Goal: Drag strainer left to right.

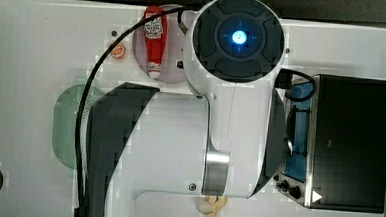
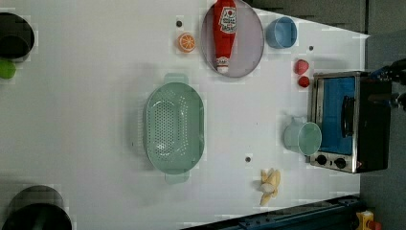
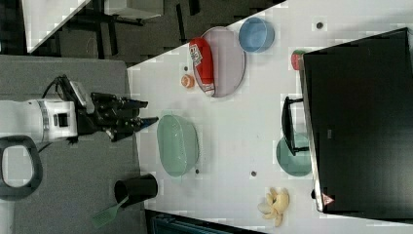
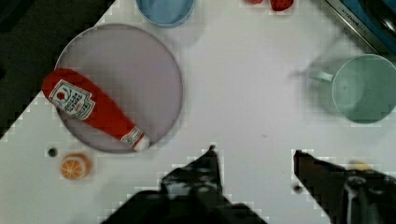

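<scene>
The strainer (image 2: pixel 174 127) is a pale mint-green oval colander with a dotted bottom and small end tabs. It rests flat on the white table, left of centre in the left view. In the top view only its edge (image 1: pixel 65 127) shows beside the arm. In the right view the strainer (image 3: pixel 178 145) lies just to the right of my gripper (image 3: pixel 150 112), which is apart from it. In the wrist view my gripper (image 4: pixel 254 156) is open, with bare table between its dark fingers (image 4: pixel 205 170).
A purple plate (image 2: pixel 249 45) carries a ketchup bottle (image 2: pixel 225 33), with an orange slice (image 2: pixel 186 42) and a blue bowl (image 2: pixel 280 32) nearby. A mint cup (image 2: pixel 304 138) stands by the toaster oven (image 2: pixel 352 122). A banana (image 2: pixel 269 186) and a black cup (image 3: pixel 136 189) lie towards the table's edges.
</scene>
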You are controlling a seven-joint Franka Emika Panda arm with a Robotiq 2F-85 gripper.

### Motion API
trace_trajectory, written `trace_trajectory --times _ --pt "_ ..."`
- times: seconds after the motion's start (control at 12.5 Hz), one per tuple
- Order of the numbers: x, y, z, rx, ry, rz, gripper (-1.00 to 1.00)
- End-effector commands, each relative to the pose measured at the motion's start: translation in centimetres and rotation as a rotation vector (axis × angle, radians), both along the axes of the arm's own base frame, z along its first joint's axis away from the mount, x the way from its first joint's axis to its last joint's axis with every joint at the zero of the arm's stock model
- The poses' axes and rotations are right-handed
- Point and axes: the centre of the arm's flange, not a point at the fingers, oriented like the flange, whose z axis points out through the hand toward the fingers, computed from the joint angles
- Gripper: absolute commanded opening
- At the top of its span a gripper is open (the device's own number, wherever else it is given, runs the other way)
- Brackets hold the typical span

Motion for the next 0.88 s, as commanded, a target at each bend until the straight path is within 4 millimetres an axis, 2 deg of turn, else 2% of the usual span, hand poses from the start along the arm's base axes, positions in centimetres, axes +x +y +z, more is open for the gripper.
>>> trace_trajectory --times 0.08,0.24,0.4,0.56,0.88 --pt "-14.3 -2.7 7.7 0.012 -0.019 -0.03 0.6" --pt "-14.3 -2.6 7.6 0.012 -0.018 -0.027 1.0" --pt "-14.0 -1.0 7.2 0.015 -0.014 0.001 1.0" --pt "-13.3 3.2 6.0 0.031 -0.004 0.07 1.0" --pt "-11.2 14.2 1.5 -0.02 0.009 0.13 1.0"
